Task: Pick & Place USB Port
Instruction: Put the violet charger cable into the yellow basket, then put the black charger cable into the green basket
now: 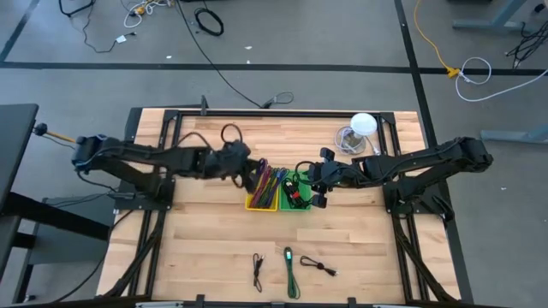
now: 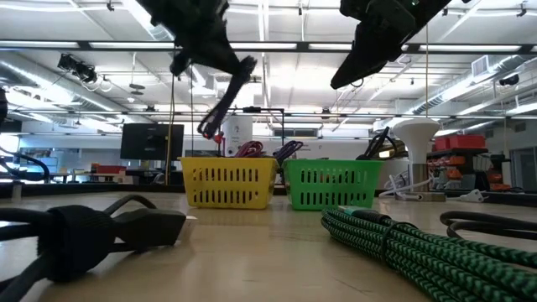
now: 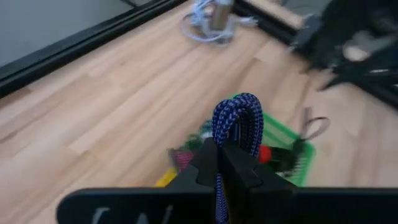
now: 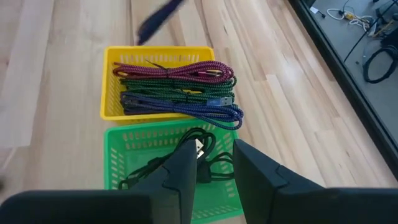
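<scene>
Above the yellow basket (image 1: 261,198), the left gripper (image 3: 225,163) clamps a blue braided cable (image 3: 238,121). Beside it, the right gripper (image 4: 212,167) hangs open over the green basket (image 4: 118,144). Three cables (image 1: 291,267) remain near, unsorted.

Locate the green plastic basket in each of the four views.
High view: green plastic basket at table centre, right of the yellow plastic basket.
Low view: mid-distance, right of centre.
Left wrist view: beyond the held blue braided cable.
Right wrist view: just past the fingers.
Shared landmark: the yellow basket, directly alongside.
</scene>
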`<state>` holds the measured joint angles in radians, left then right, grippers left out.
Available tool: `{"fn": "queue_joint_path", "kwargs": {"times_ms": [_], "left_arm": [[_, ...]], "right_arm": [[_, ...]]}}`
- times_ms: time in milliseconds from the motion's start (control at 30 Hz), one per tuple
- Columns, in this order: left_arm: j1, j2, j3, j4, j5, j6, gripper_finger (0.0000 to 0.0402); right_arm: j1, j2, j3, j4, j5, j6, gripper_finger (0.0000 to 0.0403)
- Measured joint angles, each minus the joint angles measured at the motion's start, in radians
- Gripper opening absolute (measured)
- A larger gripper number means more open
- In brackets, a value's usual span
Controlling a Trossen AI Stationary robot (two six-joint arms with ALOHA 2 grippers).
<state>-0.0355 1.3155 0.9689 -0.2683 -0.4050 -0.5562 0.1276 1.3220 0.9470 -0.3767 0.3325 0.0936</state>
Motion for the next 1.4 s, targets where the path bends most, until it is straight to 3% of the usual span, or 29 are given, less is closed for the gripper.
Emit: {"fn": "queue_joint_path", "kwargs": {"times_ms": [433, 867, 1400], "left_arm": [[0.101, 0.218, -0.001, 0.278, 0.232, 0.043, 0.0006], [0.107, 0.316, -0.001, 0.254, 0.220, -0.056, 0.0006], [0.116, 0.299, -0.001, 0.207, 0.169, 0.017, 0.0073]], "right_arm": [[0.000, 0.000, 0.000, 0.000, 0.026, -0.016, 0.0107], [0.000, 0.000, 0.000, -0.015, 0.026, -0.026, 0.0107], [0.000, 0.000, -0.047, -0.010, 0.070, 0.001, 0.0107]]}}
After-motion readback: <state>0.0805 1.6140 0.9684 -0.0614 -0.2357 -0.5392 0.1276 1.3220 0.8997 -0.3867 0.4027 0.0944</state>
